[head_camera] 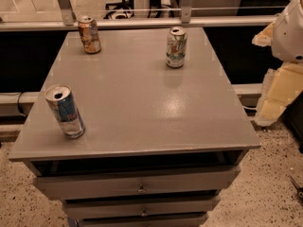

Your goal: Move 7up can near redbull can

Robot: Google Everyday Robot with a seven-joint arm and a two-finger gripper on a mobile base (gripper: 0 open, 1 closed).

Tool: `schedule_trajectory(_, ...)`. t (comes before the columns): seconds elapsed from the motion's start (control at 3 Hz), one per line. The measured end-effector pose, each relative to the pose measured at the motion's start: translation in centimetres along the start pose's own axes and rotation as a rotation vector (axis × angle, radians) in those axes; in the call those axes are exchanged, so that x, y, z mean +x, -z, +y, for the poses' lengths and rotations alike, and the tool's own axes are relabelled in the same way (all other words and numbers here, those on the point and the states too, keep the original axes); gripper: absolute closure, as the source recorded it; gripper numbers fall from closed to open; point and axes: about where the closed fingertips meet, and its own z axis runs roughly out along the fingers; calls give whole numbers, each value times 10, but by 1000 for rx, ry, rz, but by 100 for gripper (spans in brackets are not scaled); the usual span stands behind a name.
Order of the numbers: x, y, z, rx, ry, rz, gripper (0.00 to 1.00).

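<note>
Gripper in view — arm (290, 30) cropped

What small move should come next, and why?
Probably reach toward the 7up can, upright at far right: the gripper is in view, open at the right edge, and the redbull can stands apart, near left.

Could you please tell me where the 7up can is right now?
The 7up can stands far right on the table, opposite the orange-brown can; pincer in view.
</note>
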Motion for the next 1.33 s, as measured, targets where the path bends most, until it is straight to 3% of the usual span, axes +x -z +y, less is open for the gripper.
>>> schedule_trajectory(0.67,1,-4,-7,25,-6,-22,0)
schedule_trajectory(1.0,0,-17,-44,73,-48,-104,0)
schedule_trajectory(1.33,-7,-42,-100,110,-73,-217,0)
